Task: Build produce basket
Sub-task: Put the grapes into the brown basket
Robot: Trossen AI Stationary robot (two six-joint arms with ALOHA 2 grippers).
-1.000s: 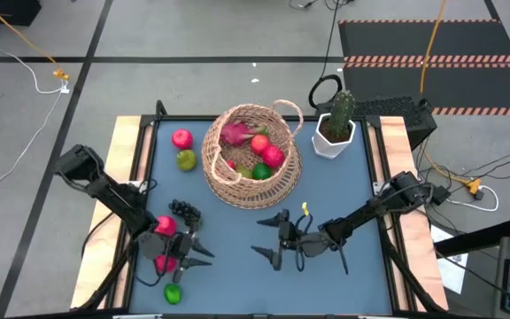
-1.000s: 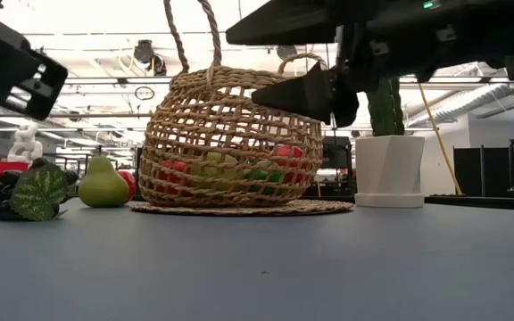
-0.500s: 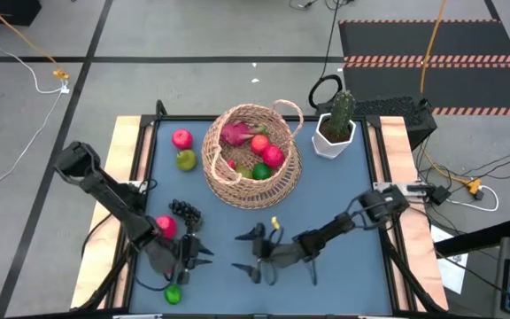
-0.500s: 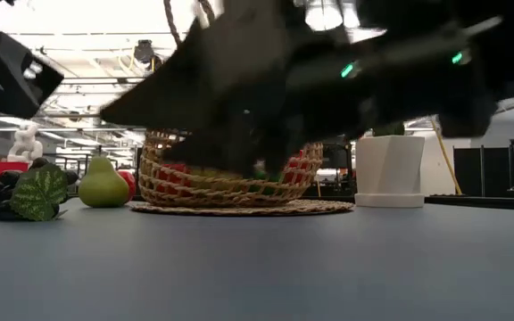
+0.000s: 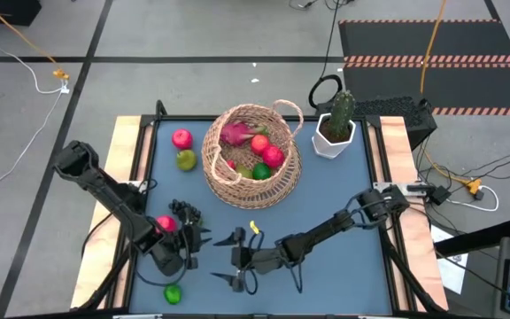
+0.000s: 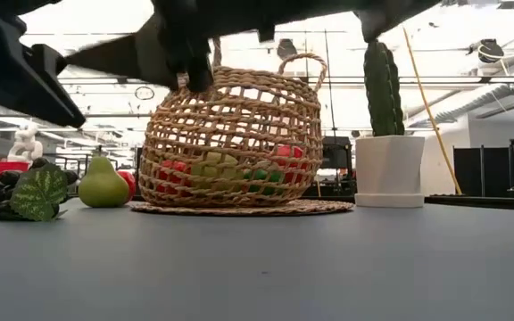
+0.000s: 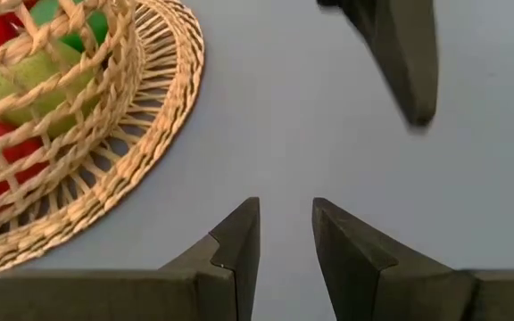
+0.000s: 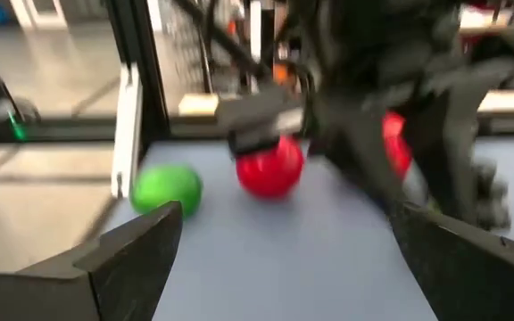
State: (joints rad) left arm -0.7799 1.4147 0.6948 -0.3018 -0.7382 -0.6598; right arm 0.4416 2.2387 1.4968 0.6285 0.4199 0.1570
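Right now the green lime [image 5: 173,293] sits nearest on the tabletop [image 5: 343,266], at the front-left corner, clear of both arms. Just behind it the left tool [image 5: 193,242] hangs low over the front-left area, fingers [image 7: 239,245] close together with a narrow gap, nothing between them. A red apple [image 8: 270,167] lies on the tabletop just beside that arm, with the lime near it in the right wrist view. Right tool [image 5: 228,260] is stretched across to front-centre, close to the left tool, fingers spread wide, holding nothing.

Further back on the left: dark grape bunch [image 5: 182,211] with its green leaf [image 6: 36,192], touching the tabletop, just beyond the left tool.

Mid-to-far centre: basket [image 5: 251,156] upright on its woven base, already holding a pink dragon fruit [image 5: 235,134], red apples [image 5: 273,156] and a green lime [image 5: 260,171]. Left of the basket, apart from it, a yellow-green pear [image 5: 186,159] and a pink apple [image 5: 181,138] sit near each other.

Far right: cactus [image 5: 341,108] in a white pot [image 5: 333,140], beside the basket, not touching
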